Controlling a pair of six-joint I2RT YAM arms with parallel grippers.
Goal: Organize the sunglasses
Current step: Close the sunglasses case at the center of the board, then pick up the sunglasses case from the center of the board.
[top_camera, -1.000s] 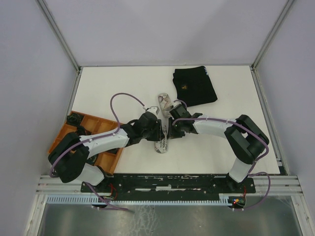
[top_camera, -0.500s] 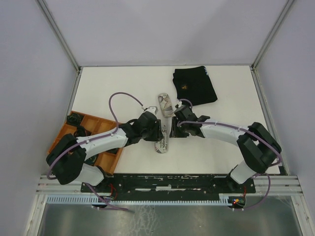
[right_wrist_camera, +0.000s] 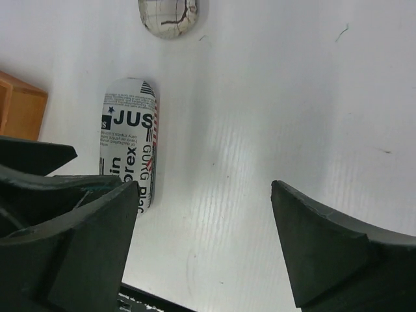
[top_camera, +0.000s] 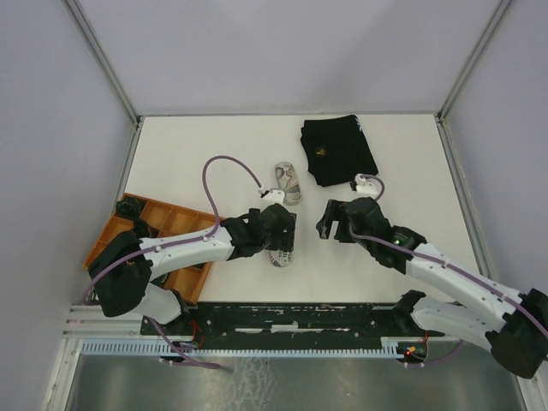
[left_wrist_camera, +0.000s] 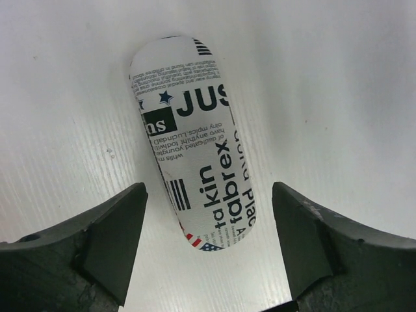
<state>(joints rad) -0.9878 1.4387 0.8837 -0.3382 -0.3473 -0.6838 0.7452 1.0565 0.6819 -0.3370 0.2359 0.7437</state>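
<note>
The top view sits high above and behind the arm bases, looking down over the whole surface (top_camera: pixel 214 154) toward 12 o'clock. The left wrist camera looks down at a slant past the left gripper (left_wrist_camera: pixel 208 195), close over a newsprint case (left_wrist_camera: pixel 192 140). The right wrist camera is farther off, with that case at its 9 o'clock. All three views share it.

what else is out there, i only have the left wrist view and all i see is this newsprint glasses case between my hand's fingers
Observer: A second oval case, with a crackle pattern, lies just beyond it toward the far side.
Operator: where's the right hand
Observer: The right hand hangs open and empty, off to the right of the newsprint case.
Operator: any bin nearby
Observer: An orange compartment tray sits at the left edge of the table.
</note>
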